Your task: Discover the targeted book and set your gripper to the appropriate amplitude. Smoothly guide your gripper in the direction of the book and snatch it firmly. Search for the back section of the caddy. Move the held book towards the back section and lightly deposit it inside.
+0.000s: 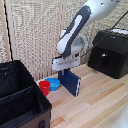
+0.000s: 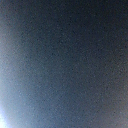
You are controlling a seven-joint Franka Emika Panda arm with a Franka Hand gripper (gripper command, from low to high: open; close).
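The book (image 1: 71, 81) stood upright on its edge on the wooden table (image 1: 100, 105), just beside the blue bowl (image 1: 53, 84) and red cup (image 1: 44, 88), apart from the caddy (image 1: 20, 97). The gripper (image 1: 64, 68) sat at its top edge, seemingly clamped there, though fingers were hidden. Judged stiff, thin, fairly light, smooth-covered; a top-edge pinch across the thickness seemed best.
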